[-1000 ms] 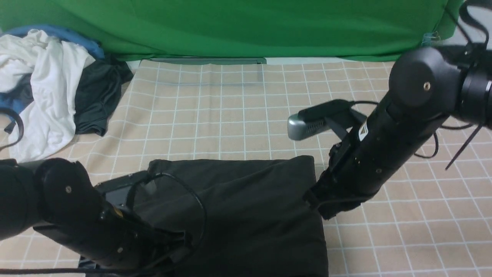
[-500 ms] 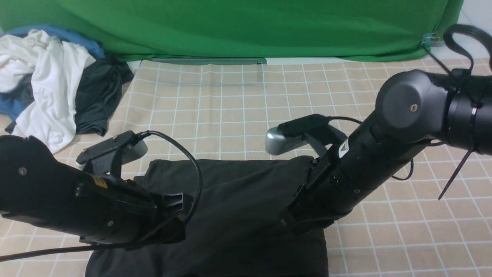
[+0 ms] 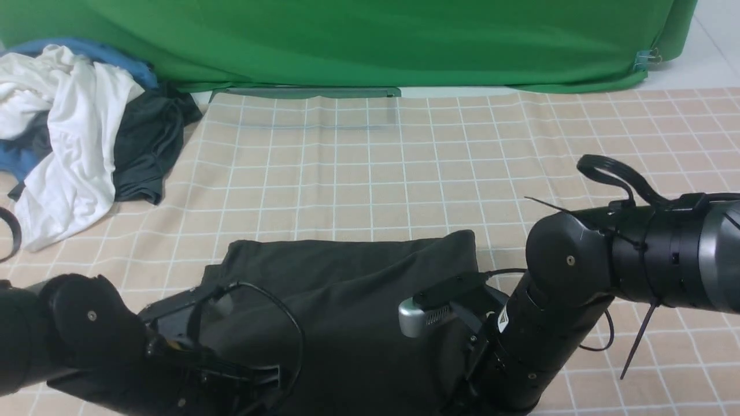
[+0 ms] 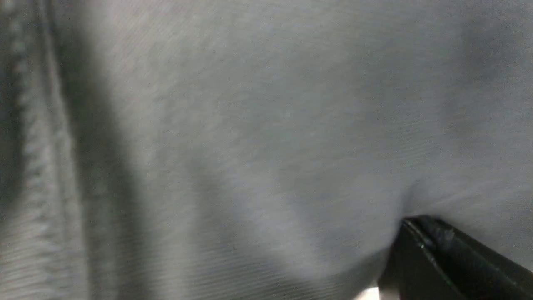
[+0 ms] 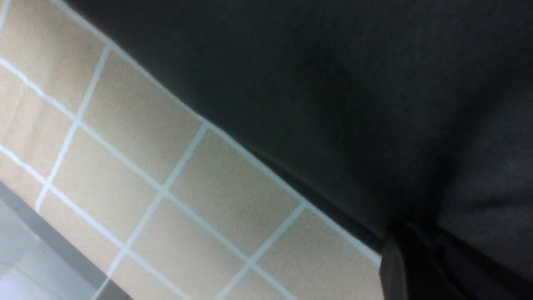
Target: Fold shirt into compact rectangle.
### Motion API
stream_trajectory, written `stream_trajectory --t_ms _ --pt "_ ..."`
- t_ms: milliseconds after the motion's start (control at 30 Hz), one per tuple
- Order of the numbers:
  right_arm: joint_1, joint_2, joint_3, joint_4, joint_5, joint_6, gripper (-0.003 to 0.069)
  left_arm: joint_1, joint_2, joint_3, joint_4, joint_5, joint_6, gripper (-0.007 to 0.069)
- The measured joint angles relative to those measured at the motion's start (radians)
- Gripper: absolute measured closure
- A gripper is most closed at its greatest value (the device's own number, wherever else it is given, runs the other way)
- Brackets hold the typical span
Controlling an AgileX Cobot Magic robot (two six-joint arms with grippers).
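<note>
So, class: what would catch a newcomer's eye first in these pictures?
Probably the black shirt, lying folded on the checked tablecloth at the near edge, with both robot arms bent low over its near corners. Next, the green backdrop behind, and the heap of clothes at far left.

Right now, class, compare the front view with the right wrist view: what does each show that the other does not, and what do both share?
Only the front view shows the green backdrop, the pile of white, blue and dark clothes at far left, both arms, and the shirt's far edge. Only the right wrist view shows, close up, the shirt's edge against the checked cloth and part of the right claw, shut. Both show the black shirt and the beige checked cloth.
</note>
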Motion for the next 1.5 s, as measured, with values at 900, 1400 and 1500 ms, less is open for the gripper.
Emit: stream_trajectory --t_ms 900,1400,1500 --pt "-0.335 0.227 -0.522 -0.056 0.063 0.015 0.0134 0.363 -0.009 -0.384 0.198 0.264 -0.043 0.0622" --pt "-0.323 0.348 -0.592 0.030 0.140 -0.096 0.0547 0.363 -0.009 -0.384 0.198 0.234 -0.043 0.0622" --pt "-0.325 0.350 -0.617 0.031 0.135 -0.109 0.0562 0.363 -0.009 -0.384 0.198 0.229 -0.043 0.0622"
